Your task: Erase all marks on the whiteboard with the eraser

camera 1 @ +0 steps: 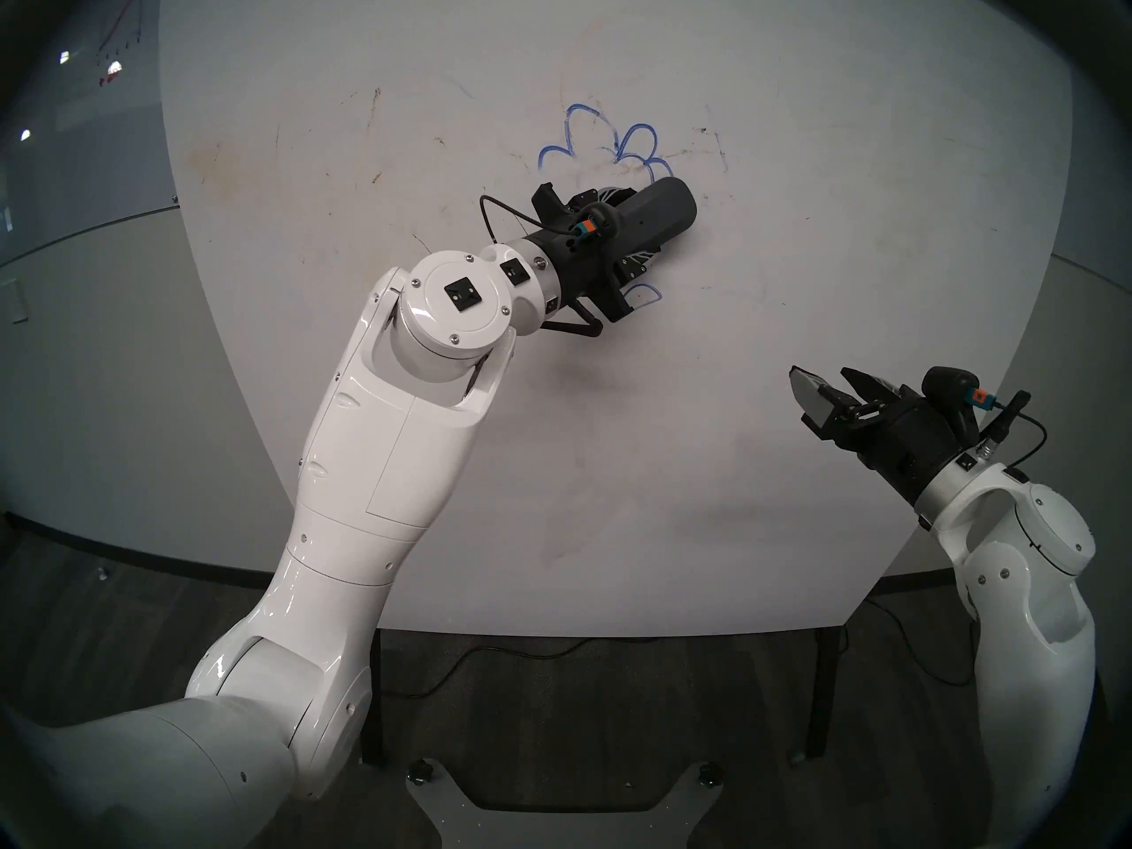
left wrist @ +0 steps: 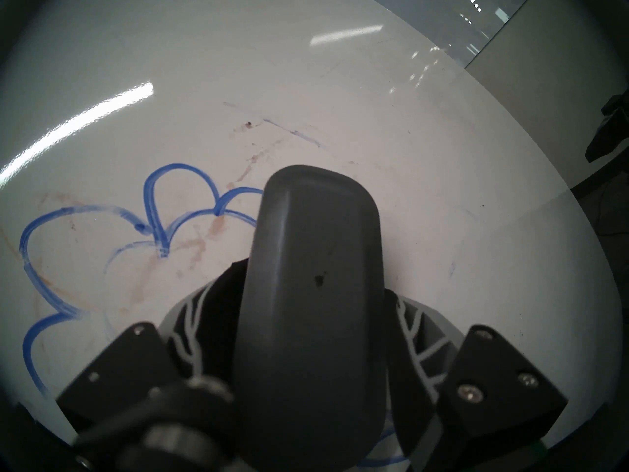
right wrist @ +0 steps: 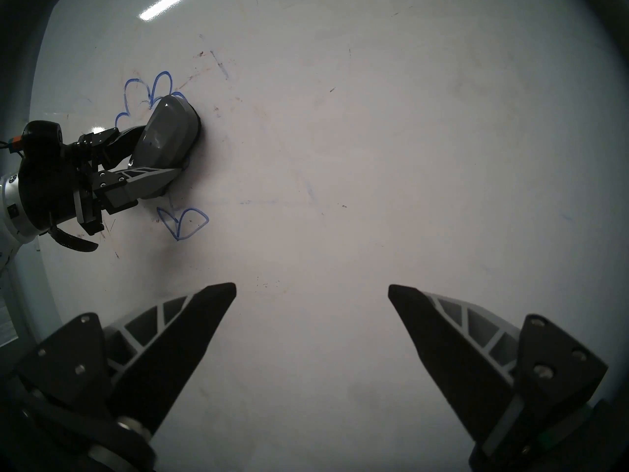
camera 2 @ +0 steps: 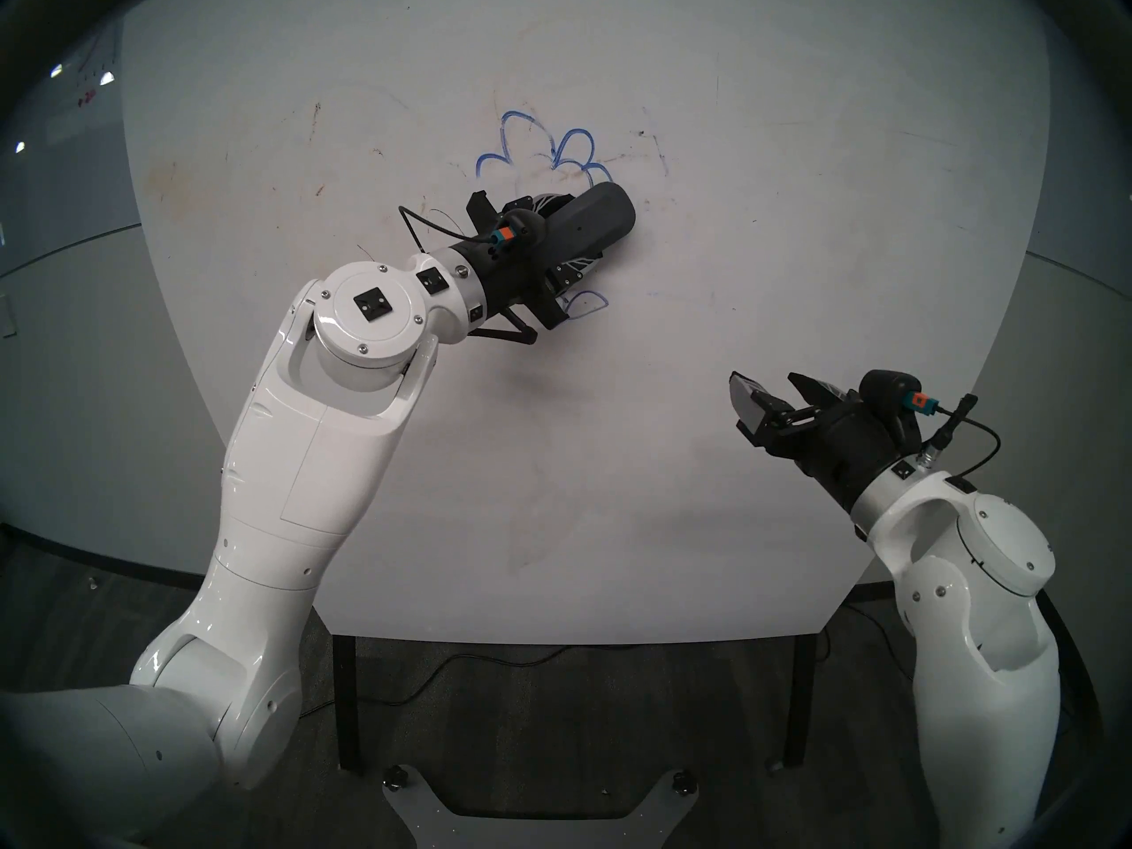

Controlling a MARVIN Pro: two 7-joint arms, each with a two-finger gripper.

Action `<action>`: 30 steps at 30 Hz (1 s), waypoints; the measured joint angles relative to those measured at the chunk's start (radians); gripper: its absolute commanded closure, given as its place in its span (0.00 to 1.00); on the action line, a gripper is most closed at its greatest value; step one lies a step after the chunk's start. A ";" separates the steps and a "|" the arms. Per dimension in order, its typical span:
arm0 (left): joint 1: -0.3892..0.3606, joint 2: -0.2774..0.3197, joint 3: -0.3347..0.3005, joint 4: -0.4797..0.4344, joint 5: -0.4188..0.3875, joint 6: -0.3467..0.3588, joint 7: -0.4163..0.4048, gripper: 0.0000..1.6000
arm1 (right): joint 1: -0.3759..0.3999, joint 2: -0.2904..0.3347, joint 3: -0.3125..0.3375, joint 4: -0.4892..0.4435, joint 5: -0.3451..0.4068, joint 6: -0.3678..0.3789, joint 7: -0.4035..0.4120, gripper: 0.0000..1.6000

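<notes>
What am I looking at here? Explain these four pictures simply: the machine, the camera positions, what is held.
This is a two-armed robot at a large whiteboard. The two wide pictures come from cameras on its head and look down at both arms. The other two come from a camera on each wrist. The left gripper is clamped on a dark grey eraser, which is pressed to the board in the middle of a blue marker flower. Its petals and two leaves are unerased. The right gripper hangs open and empty near the board. Brownish stains also show.
</notes>
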 measured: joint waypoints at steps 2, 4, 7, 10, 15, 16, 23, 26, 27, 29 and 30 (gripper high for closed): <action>0.000 0.002 0.001 0.003 0.003 -0.008 0.003 1.00 | 0.000 0.000 0.000 0.000 0.000 0.000 0.000 0.00; 0.000 0.003 0.002 0.006 0.006 -0.016 0.005 1.00 | 0.000 0.000 0.000 0.000 0.000 0.000 0.000 0.00; -0.002 0.006 0.003 0.011 0.011 -0.027 0.007 1.00 | 0.000 0.000 0.000 0.000 0.000 0.000 0.000 0.00; -0.009 0.011 0.003 0.017 0.017 -0.038 0.005 1.00 | 0.000 0.000 0.000 0.000 0.000 0.000 0.000 0.00; -0.022 0.020 0.005 0.024 0.026 -0.050 -0.007 1.00 | 0.000 0.000 0.000 0.000 0.000 0.000 0.000 0.00; -0.024 0.021 0.005 0.025 0.028 -0.052 -0.009 1.00 | 0.000 0.000 0.000 0.000 0.000 0.000 0.000 0.00; -0.043 0.036 0.004 0.027 0.037 -0.063 -0.040 1.00 | 0.000 0.000 0.000 0.000 0.000 0.000 0.000 0.00; -0.050 0.041 0.003 0.026 0.039 -0.067 -0.051 1.00 | 0.000 0.000 0.000 0.000 0.000 0.000 0.000 0.00; -0.052 0.042 0.003 0.025 0.040 -0.068 -0.054 1.00 | 0.000 0.000 0.000 0.000 0.000 0.000 0.000 0.00; -0.059 0.045 0.002 0.025 0.043 -0.071 -0.062 1.00 | 0.000 0.000 0.000 0.000 0.000 0.000 0.000 0.00; -0.063 0.047 0.001 0.024 0.044 -0.073 -0.066 1.00 | 0.000 0.000 0.000 0.000 0.000 0.000 0.000 0.00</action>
